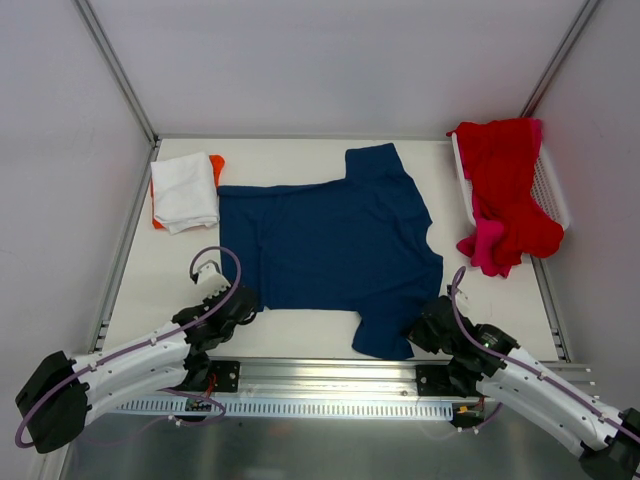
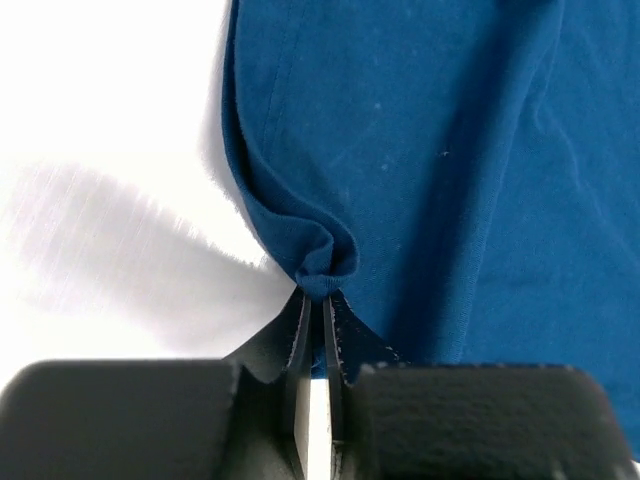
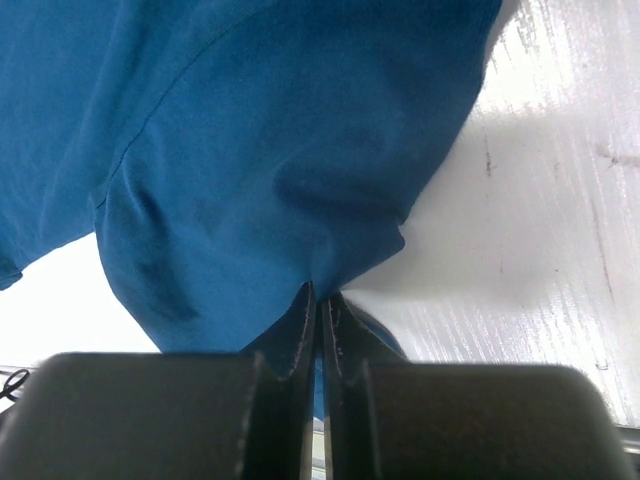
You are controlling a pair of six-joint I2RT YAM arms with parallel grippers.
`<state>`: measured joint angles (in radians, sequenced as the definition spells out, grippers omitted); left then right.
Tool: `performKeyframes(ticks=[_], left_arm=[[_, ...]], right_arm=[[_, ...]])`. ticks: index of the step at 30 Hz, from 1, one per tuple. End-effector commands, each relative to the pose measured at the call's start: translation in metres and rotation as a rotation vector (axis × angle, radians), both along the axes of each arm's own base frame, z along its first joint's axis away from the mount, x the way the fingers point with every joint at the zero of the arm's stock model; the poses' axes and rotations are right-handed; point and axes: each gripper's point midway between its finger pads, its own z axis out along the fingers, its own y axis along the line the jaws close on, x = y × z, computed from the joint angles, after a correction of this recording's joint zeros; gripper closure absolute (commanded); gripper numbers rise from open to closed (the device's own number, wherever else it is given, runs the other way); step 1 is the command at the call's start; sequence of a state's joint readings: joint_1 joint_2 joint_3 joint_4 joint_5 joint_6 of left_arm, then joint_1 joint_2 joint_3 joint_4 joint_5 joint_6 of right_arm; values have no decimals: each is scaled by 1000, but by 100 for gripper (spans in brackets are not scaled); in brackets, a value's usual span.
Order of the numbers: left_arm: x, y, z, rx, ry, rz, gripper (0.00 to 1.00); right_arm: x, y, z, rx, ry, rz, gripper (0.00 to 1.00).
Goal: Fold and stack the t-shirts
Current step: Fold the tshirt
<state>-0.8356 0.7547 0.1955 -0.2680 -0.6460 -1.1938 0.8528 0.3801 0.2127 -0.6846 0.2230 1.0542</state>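
Note:
The navy blue t-shirt (image 1: pixel 330 240) lies spread flat, plain side up, in the middle of the table. My left gripper (image 1: pixel 246 303) is shut on its near left hem corner; the cloth (image 2: pixel 420 150) bunches at the fingertips (image 2: pixel 322 296). My right gripper (image 1: pixel 420 330) is shut on the near right sleeve edge (image 3: pixel 270 160), pinched at the tips (image 3: pixel 320 296). A folded white t-shirt (image 1: pixel 186 190) lies on a folded orange one (image 1: pixel 217 161) at the back left. Red (image 1: pixel 505 180) and pink (image 1: pixel 488 245) t-shirts hang out of the basket at the right.
The white mesh basket (image 1: pixel 551 190) stands at the right edge. Metal frame posts rise at the back corners, grey walls on three sides. A metal rail (image 1: pixel 320 385) runs along the near table edge between the arm bases.

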Motion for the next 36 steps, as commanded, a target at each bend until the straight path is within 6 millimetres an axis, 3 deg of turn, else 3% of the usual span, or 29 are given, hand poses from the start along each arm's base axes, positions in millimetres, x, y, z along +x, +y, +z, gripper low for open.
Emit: performKeyframes(ticks=[1, 7, 17, 30, 36], left_arm=[[-12, 7, -15, 38, 75, -9, 100], [-11, -2, -1, 24, 76, -52, 100], [-12, -1, 31, 35, 46, -105, 100], [-12, 20, 56, 103, 9, -64, 100], [-12, 24, 58, 104, 3, -42, 100]], right_arm=[[3, -1, -2, -7, -4, -25, 99], [4, -4, -2, -29, -5, -23, 99], [21, -42, 56, -160, -173, -82, 99], [40, -32, 99, -161, -277, -50, 99], [54, -41, 140, -201, -384, -71, 100]])
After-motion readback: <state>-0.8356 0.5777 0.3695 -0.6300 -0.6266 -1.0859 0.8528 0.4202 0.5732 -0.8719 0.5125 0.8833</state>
